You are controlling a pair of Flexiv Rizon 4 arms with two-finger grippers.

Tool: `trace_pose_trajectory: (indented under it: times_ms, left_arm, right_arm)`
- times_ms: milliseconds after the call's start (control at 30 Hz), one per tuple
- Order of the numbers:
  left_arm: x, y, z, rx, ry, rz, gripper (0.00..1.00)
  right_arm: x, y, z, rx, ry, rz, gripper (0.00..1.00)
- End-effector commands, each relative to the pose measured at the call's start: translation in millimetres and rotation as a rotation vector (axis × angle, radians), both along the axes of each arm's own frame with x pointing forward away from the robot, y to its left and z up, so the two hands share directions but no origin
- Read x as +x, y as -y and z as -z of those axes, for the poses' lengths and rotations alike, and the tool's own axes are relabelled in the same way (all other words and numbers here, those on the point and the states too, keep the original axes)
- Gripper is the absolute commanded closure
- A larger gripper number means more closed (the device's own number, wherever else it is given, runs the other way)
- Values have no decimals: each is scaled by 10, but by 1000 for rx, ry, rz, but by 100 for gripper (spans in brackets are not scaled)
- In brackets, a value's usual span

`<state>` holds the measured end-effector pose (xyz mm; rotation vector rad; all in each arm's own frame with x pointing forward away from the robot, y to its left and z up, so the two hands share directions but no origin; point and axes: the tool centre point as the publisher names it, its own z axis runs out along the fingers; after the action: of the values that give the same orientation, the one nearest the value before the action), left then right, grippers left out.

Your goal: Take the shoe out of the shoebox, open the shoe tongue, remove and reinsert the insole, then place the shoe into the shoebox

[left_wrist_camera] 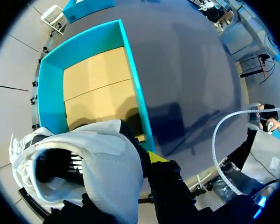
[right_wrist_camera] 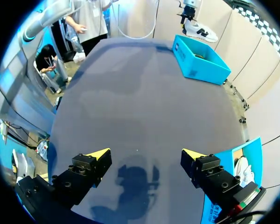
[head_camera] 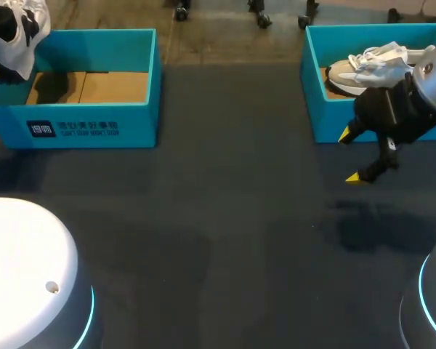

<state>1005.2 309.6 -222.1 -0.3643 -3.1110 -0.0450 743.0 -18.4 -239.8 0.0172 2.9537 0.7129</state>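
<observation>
The left gripper (left_wrist_camera: 147, 161) is clamping the collar of a white shoe (left_wrist_camera: 102, 158), with one yellow tip pressing against its outer side and the other sitting out of sight. It is holding the shoe up over the left end of the left shoebox (left_wrist_camera: 51, 88). The right gripper (right_wrist_camera: 144, 154) is hanging with its fingers spread wide around nothing, high above the dark table (head_camera: 225, 218) and just in front of the right shoebox (head_camera: 327, 123), where a second shoe (head_camera: 367, 64) is lying.

Head overhead, wrists close; left shoebox (head_camera: 87, 127) (left_wrist_camera: 49, 88) (right_wrist_camera: 198, 65) shared
</observation>
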Motion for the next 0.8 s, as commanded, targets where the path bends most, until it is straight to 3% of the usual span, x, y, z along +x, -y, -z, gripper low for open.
trace_pose_trajectory:
  times_ms: [33, 200, 533, 800]
  left_arm:
    - [-6, -3, -17, 1, 2, 1, 100]
    - [-6, -3, -17, 1, 2, 1, 100]
    - [29, -139, -67, 81, 84, 347, 100]
    - [145, -220, -50, 114, 51, 604, 100]
  right_arm:
    - [-5, -2, 3, -1, 1, 0, 0]
    - [-5, -2, 3, -1, 1, 0, 0]
    - [-5, -2, 3, -1, 1, 0, 0]
    - [-5, -2, 3, -1, 1, 0, 0]
